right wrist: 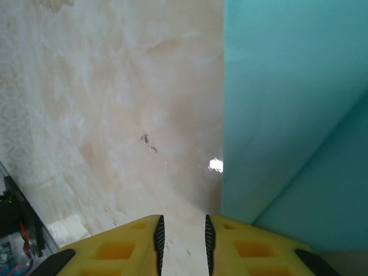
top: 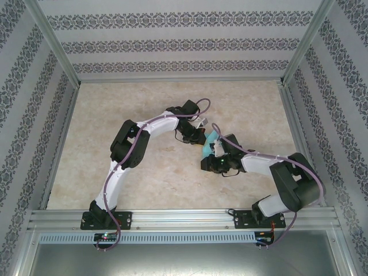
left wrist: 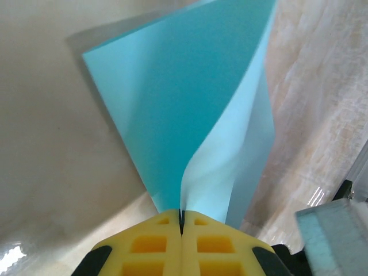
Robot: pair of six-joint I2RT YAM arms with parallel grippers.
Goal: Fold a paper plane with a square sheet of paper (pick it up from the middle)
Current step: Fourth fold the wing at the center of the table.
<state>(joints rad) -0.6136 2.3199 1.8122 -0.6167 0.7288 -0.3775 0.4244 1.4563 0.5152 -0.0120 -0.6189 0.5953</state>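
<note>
One light-cyan sheet of paper [left wrist: 172, 103], partly folded, is being held over the counter [right wrist: 103, 103]; the left end effector [left wrist: 181, 215] is clenching its left side, while the right end effector [right wrist: 183, 225] is sitting released, just beside the sheet.

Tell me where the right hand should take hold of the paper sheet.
Probably the paper sheet's free straight edge, coming edge-on from its open side: it stands just beside the open right hand's gap, while the shut left hand pinches it elsewhere.
</note>
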